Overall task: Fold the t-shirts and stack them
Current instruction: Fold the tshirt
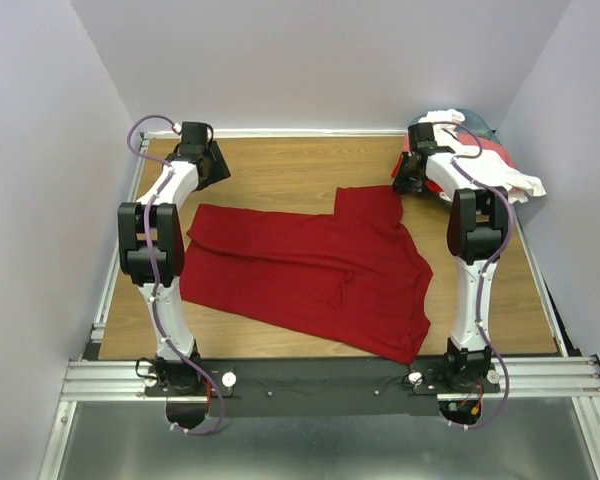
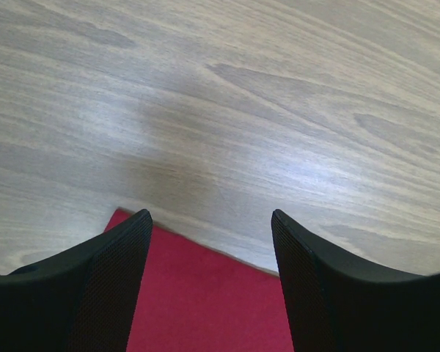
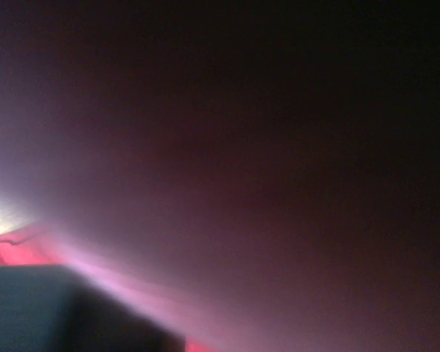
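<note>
1. Two tools sit at the far edge of the dark crimson t-shirt (image 1: 310,265). It lies spread mid-tabletop (image 1: 280,165), wrinkled, one part doubled over itself. The heap of t-shirts (image 1: 495,152) (white, lighter red-pink) sits in a teal tub in the far right corner.
2. Left tool (image 2: 210,216): jaws wide apart, holding nothing. The shirt's corner lies just below, between the fingers, with bare wood beyond.
3. Right tool (image 1: 408,182): by the shirt's far right sleeve. It is nearly closed; can't tell whether it is gripping cloth.
4. Likely step: take the far edge and fold it toward the near side. To do it well:
   - pinch both far corners deep enough;
   - lift them level and keep the cloth taut between the arms;
   - lay edge on edge.
5. Hard to see:
   - the right wrist view is a dark blur with only a red sliver;
   - the right arm (image 1: 475,250) covers part of the heap, so there is no shirt count.
</note>
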